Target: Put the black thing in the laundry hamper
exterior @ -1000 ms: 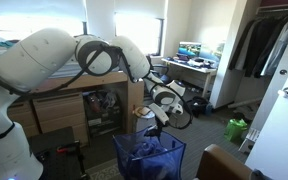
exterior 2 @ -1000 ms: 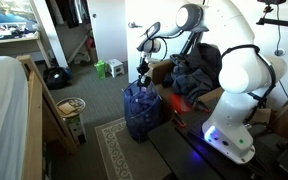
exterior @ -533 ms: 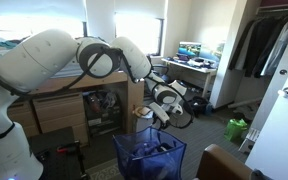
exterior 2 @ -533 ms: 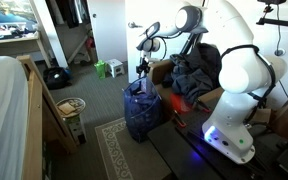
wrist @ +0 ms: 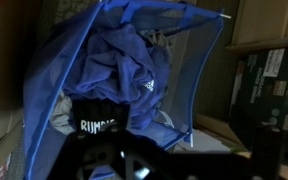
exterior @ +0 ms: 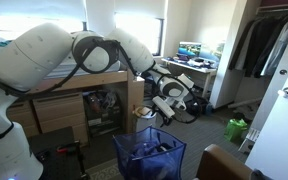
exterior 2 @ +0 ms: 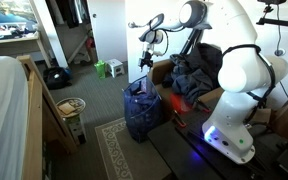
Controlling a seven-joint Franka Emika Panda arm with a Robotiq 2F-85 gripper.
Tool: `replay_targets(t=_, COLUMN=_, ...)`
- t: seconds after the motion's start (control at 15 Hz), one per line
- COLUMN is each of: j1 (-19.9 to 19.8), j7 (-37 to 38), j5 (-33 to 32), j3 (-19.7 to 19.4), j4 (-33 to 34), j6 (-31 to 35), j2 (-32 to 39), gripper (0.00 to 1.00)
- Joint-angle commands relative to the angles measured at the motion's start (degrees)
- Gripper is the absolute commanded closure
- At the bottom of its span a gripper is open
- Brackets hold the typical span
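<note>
Bulky white arm (exterior 2: 239, 70), black joint bands, perhaps blue-lit base (exterior 2: 234, 142).

Inside the laundry hamper (wrist: 192, 80), on top of the heaped clothes (wrist: 119, 62), toward its near wall: the black thing (wrist: 99, 118). In an exterior view, down on the floor (exterior 2: 96, 100), at the far end of a rug (exterior 2: 114, 152).

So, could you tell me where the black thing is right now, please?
In the wrist view the black thing appears to lie inside the laundry hamper, on the blue clothes at the picture's lower left, just above the end effector.
</note>
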Motion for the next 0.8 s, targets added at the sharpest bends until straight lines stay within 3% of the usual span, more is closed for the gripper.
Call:
replay_targets(t=0.0, j1=-2.7, j7=-4.7, j5=1.2, j3=0.4, j4=-5.0, j6=-4.4, j2=-6.1, gripper=0.0)
replay_targets(t=0.4, j1=-3.8, j7=-7.7, j5=0.5, j3=-1.1, j4=-13.4, j6=-3.0, j2=-13.7, gripper=0.0)
replay_targets(t=0.47, j1=-3.3, j7=-6.9, j5=0.8, j3=-1.4, j4=-7.1, j6=-4.6, j2=-8.6, gripper=0.0)
replay_targets(t=0.73, j1=-3.2, j7=-7.0, j5=0.9, j3=-1.8, j4=-10.3, j6=-4.5, j2=-11.4, gripper=0.0)
